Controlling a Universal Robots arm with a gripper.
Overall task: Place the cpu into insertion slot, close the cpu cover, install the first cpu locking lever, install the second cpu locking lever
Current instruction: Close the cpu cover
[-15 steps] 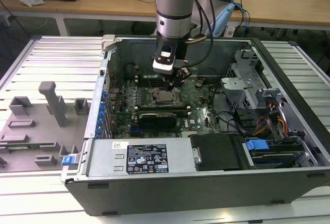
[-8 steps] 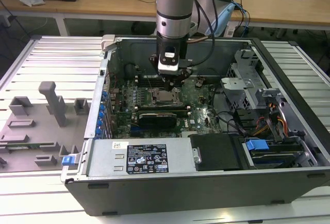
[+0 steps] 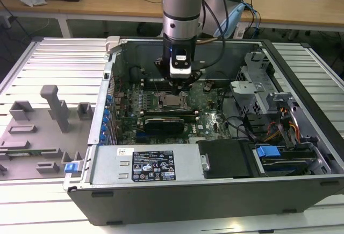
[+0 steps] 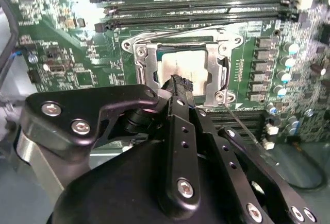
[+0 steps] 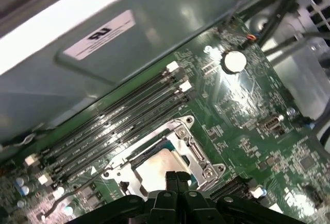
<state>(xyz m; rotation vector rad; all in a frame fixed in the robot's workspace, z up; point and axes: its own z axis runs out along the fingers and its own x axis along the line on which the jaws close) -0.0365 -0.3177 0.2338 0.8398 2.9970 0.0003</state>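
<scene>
Already the small square cpu with a silvery metal top (image 4: 188,64) lies in the dark-framed insertion slot (image 5: 157,149), with the thin silvery-grey metal cpu cover (image 4: 146,67) lying down around it. The black gripper (image 4: 178,83), fingertips pinched together on nothing, sits at the cover's edge, touching or just above it. The cover-closing step likely wants a gentle, straight press on the frame, not the chip, keeping clear of the thin wire lever (image 4: 247,126) alongside.
</scene>
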